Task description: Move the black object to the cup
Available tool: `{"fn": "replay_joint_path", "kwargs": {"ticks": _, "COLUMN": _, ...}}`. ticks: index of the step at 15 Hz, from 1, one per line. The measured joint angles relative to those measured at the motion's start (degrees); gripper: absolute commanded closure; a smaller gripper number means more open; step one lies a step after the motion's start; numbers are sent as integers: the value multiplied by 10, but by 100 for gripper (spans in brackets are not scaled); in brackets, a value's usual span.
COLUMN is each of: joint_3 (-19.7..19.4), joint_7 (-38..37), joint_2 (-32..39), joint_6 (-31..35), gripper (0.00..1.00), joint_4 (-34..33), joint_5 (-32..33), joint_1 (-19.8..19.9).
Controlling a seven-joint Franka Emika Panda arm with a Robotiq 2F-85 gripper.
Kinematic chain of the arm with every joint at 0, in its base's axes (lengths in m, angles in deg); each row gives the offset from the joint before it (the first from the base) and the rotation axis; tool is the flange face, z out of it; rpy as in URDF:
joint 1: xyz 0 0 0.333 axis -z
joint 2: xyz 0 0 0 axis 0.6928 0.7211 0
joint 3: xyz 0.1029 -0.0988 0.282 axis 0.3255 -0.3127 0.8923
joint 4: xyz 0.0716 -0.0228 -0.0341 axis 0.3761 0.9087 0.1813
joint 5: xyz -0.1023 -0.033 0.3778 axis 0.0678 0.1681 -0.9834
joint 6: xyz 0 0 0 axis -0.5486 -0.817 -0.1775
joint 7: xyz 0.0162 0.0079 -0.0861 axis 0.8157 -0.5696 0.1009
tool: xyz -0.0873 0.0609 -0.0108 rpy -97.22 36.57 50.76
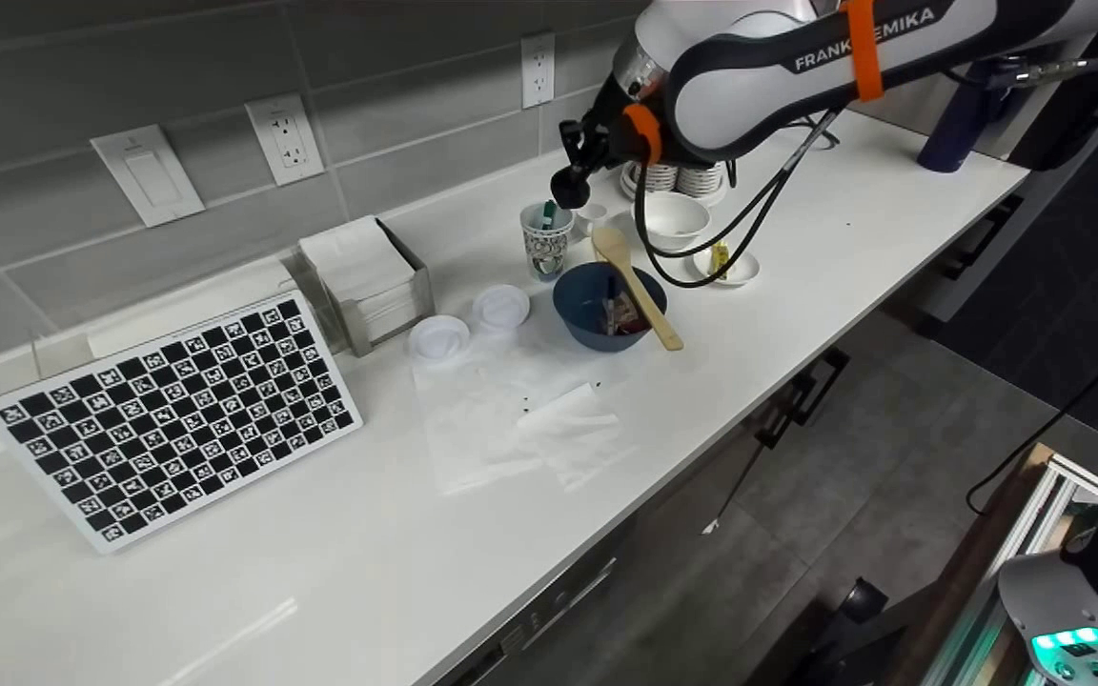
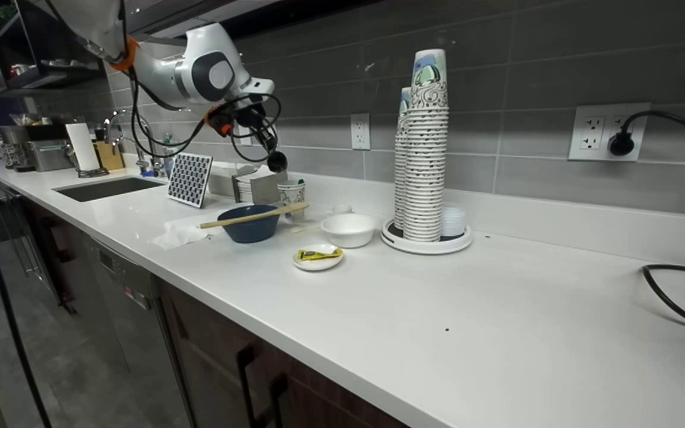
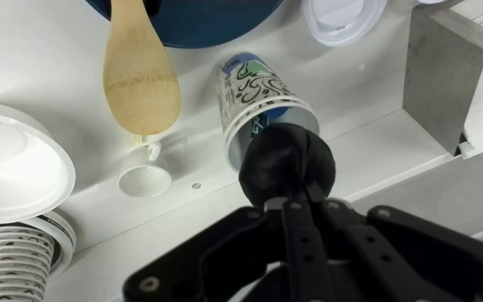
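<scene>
A rounded black object (image 3: 281,163) sits at the tip of my gripper (image 3: 302,195). The fingers are close together and look shut on it; a dark seam runs down it. It also shows at the gripper's end in both exterior views (image 1: 570,188) (image 2: 277,161). The cup (image 3: 252,86) is a patterned paper cup with a pale grey-green inside; it stands upright and holds green and blue items. It shows in both exterior views (image 1: 546,246) (image 2: 292,191). The black object is held above the rim, apart from it, and hides part of the mouth in the wrist view.
A dark blue bowl (image 1: 582,310) with a wooden spoon (image 1: 640,286) across it stands beside the cup. A white mug (image 3: 144,180), white bowl (image 2: 349,229) and tall cup stack (image 2: 426,172) are near. A napkin holder (image 3: 442,75) and lids (image 1: 499,307) stand opposite.
</scene>
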Motion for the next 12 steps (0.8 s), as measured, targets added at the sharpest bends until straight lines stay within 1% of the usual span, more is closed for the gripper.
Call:
{"fn": "replay_joint_path", "kwargs": {"ticks": 6, "joint_3": -15, "joint_7": 0, "joint_2": 57, "joint_6": 12, "gripper": 99, "joint_4": -55, "joint_5": 0, "joint_1": -9}}
{"fn": "replay_joint_path", "kwargs": {"ticks": 7, "joint_3": -16, "joint_7": 0, "joint_2": 65, "joint_6": 12, "gripper": 72, "joint_4": -64, "joint_5": 0, "joint_1": -11}}
{"fn": "replay_joint_path", "kwargs": {"ticks": 8, "joint_3": -17, "joint_7": 0, "joint_2": 72, "joint_6": 11, "gripper": 71, "joint_4": -72, "joint_5": 0, "joint_1": -13}}
{"fn": "replay_joint_path", "kwargs": {"ticks": 12, "joint_3": -20, "joint_7": -1, "joint_2": 95, "joint_6": 11, "gripper": 45, "joint_4": -96, "joint_5": 0, "joint_1": -18}}
